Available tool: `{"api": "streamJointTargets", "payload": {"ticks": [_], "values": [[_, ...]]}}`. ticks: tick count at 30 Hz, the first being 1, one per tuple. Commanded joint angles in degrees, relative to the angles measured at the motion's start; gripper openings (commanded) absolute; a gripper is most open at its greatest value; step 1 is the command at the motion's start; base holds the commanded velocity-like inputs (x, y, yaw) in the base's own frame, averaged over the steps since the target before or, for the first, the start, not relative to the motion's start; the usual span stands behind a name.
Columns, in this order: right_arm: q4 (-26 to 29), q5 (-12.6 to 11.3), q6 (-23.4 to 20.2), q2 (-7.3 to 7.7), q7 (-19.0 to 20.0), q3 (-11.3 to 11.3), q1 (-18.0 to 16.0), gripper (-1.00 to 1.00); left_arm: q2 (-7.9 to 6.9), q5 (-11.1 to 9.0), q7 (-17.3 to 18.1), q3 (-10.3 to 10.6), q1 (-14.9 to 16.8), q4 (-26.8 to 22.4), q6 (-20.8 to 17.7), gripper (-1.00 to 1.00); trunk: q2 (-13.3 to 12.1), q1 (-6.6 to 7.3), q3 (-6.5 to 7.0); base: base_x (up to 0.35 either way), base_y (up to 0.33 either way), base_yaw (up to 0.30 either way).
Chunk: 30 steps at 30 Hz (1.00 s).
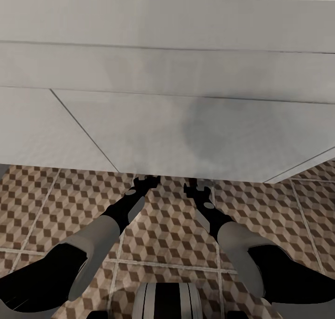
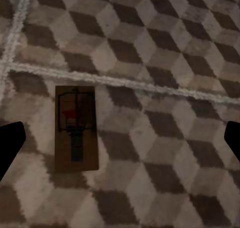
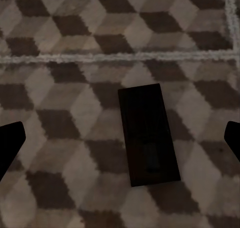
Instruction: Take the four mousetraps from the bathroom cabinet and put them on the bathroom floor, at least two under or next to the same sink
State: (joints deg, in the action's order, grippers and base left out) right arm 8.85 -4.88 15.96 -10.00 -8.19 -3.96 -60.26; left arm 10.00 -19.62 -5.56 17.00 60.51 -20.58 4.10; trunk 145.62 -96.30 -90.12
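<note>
The left gripper (image 1: pixel 146 181) and right gripper (image 1: pixel 199 186) reach forward at 12 o'clock in the head view, tips at the sink's (image 1: pixel 167 123) lower edge above the tiled floor (image 1: pixel 56 202).

In the left wrist view, the fingers (image 2: pixel 10 145) stand wide apart; a mousetrap (image 2: pixel 76 129) lies flat on the tiles at 9 o'clock.

In the right wrist view, the fingers (image 3: pixel 10 143) are likewise spread wide, over a dark, shadowed mousetrap (image 3: pixel 148 134) at centre.
</note>
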Motion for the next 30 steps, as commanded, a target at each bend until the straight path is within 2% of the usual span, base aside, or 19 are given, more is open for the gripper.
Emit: {"api": "streamJointTargets", "payload": {"ticks": [1, 23, 30], "values": [[-0.06, -0.51, 0.21, 0.00, -0.25, -0.44, -0.03, 1.00, 0.00, -0.34, -0.42, 0.40, 0.05, 0.09, 0.29, 1.00, 0.01, 0.01, -0.03, 0.000, 0.000, 0.000], [-0.06, -0.50, 0.21, 0.00, -0.25, -0.44, -0.03, 1.00, 0.00, -0.34, -0.58, 0.40, 0.05, 0.10, 0.29, 1.00, 0.01, 0.01, -0.03, -0.001, 0.000, 0.000], [-0.08, -0.49, 0.21, 0.00, -0.25, -0.44, -0.03, 1.00, 0.00, -0.34, -0.59, 0.40, 0.05, 0.10, 0.29, 1.00, 0.01, 0.01, -0.03, -0.139, -0.019, 0.000]]}}
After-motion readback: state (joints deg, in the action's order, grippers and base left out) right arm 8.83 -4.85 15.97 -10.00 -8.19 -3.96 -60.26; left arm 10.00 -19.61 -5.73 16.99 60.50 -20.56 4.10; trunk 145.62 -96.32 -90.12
